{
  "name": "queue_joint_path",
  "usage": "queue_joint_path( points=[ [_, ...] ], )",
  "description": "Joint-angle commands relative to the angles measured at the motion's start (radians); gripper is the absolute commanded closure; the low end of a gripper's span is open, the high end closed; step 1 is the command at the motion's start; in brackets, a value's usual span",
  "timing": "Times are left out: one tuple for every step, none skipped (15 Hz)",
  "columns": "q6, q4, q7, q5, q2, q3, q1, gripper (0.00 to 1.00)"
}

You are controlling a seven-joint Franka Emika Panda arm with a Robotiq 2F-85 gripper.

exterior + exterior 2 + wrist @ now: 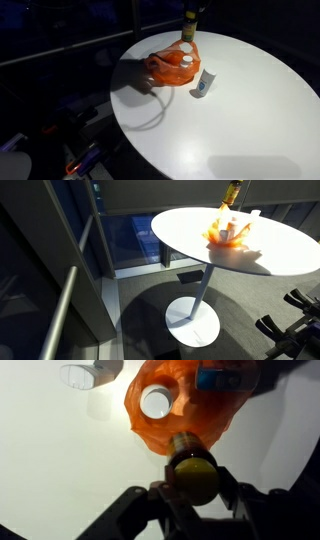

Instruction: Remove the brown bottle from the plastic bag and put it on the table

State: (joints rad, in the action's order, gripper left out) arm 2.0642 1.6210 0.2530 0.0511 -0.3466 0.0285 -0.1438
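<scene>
The gripper (pixel 195 488) is closed around the brown bottle (pixel 190 465) — lifted just above the orange bag (pixel 190 418). A white tube (pixel 205 83) lies beside the bag on the table (pixel 240 125).

Round white pedestal table (pixel 190 230), grey floor (pixel 130 320), dark surroundings.

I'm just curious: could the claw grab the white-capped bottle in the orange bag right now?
No: the claw is full, shut on the brown bottle. The bag looks open over the white cap, though.
</scene>
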Motion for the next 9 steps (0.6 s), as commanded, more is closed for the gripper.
queue_joint_path(
  points=[
    [-0.053, -0.073, -0.007, 0.032, 0.010, 0.022, -0.029, 0.80],
    [-0.057, -0.090, -0.011, 0.034, 0.005, 0.030, -0.037, 0.80],
    [-0.062, -0.106, -0.013, 0.038, -0.003, 0.036, -0.046, 0.80],
    [-0.065, -0.123, -0.014, 0.044, -0.014, 0.044, -0.056, 0.80],
    [-0.065, -0.134, -0.017, 0.048, -0.023, 0.050, -0.064, 0.80],
    [-0.065, -0.145, -0.016, 0.055, -0.033, 0.056, -0.074, 0.80],
    [-0.061, -0.151, -0.016, 0.061, -0.042, 0.060, -0.082, 0.80],
    [-0.057, -0.157, -0.016, 0.067, -0.052, 0.064, -0.090, 0.80],
    [-0.056, -0.164, -0.016, 0.072, -0.064, 0.067, -0.098, 0.80]
  ],
)
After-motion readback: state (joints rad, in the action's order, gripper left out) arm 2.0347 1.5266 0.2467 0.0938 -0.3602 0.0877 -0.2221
